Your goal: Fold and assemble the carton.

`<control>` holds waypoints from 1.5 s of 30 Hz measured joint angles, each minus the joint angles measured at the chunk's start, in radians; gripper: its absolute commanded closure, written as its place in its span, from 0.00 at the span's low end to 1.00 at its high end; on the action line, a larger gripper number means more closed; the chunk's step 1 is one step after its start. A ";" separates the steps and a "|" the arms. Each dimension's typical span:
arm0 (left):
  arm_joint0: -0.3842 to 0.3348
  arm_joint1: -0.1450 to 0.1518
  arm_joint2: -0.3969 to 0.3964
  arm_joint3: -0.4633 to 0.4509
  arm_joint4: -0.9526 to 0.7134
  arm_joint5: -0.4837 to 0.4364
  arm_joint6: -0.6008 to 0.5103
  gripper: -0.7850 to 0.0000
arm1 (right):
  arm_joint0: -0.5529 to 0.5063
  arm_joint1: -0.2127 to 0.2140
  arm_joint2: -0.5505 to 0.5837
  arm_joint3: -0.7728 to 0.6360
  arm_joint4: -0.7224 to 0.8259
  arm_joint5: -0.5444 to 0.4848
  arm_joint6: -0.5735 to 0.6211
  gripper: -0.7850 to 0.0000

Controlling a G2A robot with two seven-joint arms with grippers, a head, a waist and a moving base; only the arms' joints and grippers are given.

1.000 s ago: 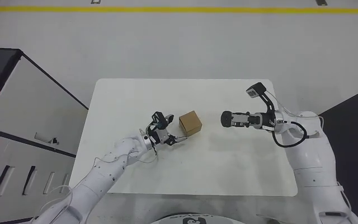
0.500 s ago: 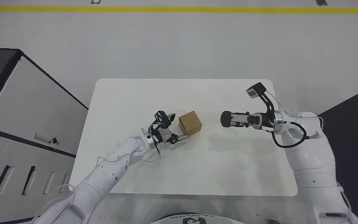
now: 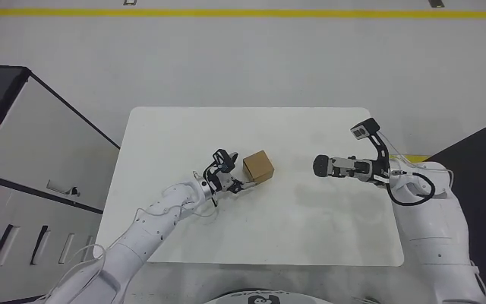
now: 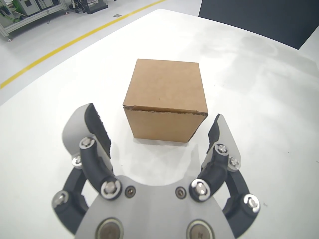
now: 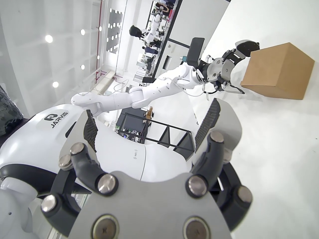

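Observation:
A small brown carton (image 3: 258, 166) stands closed as a cube near the middle of the white table (image 3: 319, 228). In the left wrist view the carton (image 4: 165, 103) sits just beyond my left gripper (image 4: 159, 125), which is open with nothing between its fingers. From above, the left gripper (image 3: 237, 182) is close to the carton's near left side, not touching it. My right gripper (image 3: 319, 165) hovers to the right of the carton, well apart from it, open and empty (image 5: 152, 123). The right wrist view also looks across at the carton (image 5: 276, 72) and the left gripper (image 5: 236, 70).
The table's right edge (image 3: 391, 220) lies under the right arm. A grey cabinet (image 3: 38, 159) stands off the table's left side. A dark panel (image 4: 261, 6) stands beyond the table's far corner.
The right gripper has drawn back to the right, away from the carton. The left gripper has shifted slightly closer to the carton. The carton has not moved.

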 measured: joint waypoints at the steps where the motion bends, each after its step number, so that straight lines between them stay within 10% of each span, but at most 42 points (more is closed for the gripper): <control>1: 0.000 0.000 0.000 0.000 0.000 0.000 0.000 0.00 | 0.000 0.000 0.000 0.000 0.000 0.000 0.000 0.00; 36: -0.107 -0.092 0.097 0.224 0.007 -0.052 0.135 0.00 | 0.000 0.000 0.000 0.001 0.000 0.000 0.000 0.00; 44: -0.123 -0.109 0.107 0.274 0.015 -0.063 0.164 1.00 | 0.000 0.000 0.000 0.001 0.000 0.000 0.000 0.00; 45: -0.125 -0.110 0.107 0.278 0.015 -0.063 0.166 1.00 | 0.000 0.000 0.000 0.001 0.000 0.000 0.000 0.00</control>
